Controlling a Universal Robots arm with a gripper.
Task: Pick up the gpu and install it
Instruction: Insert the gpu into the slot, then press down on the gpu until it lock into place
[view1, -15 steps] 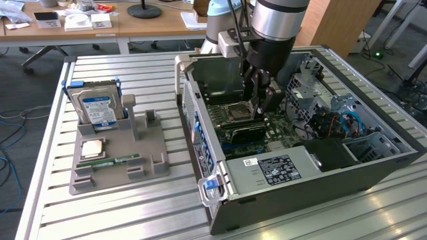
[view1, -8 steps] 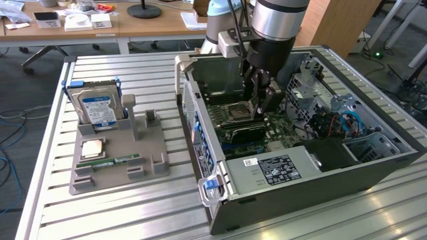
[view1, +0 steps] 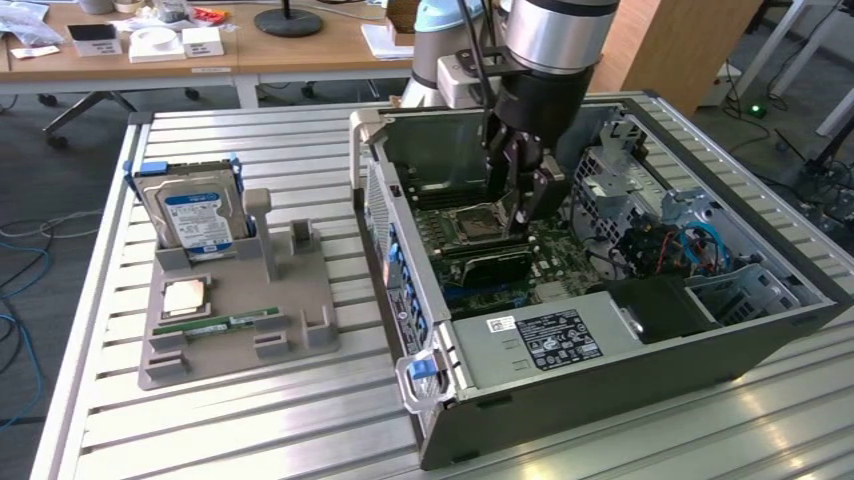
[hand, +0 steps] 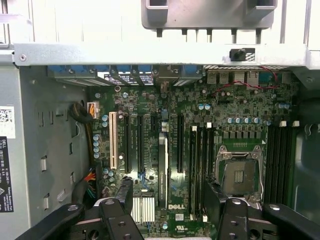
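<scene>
Exterior view: an open computer case (view1: 627, 385) is lying on a slatted tabletop (view1: 240, 425). The tool (view1: 515, 215) is reaching down inside it, fingers spread open and gripping nothing, crowded by the case walls, a power supply (view1: 561, 335) and blue cables (view1: 687, 245). Just below it, what looks like the gpu (view1: 483, 262) is standing in the motherboard. Toward this view's left, well apart, a grey holder (view1: 300, 300) is carrying a hard drive (view1: 198, 215) and a memory stick (view1: 216, 325).

Wrist view: both fingers (hand: 122, 192) are hovering over the motherboard (hand: 240, 107), straddling a thin card seen edge-on, with a processor socket (hand: 240, 175) beside it
</scene>
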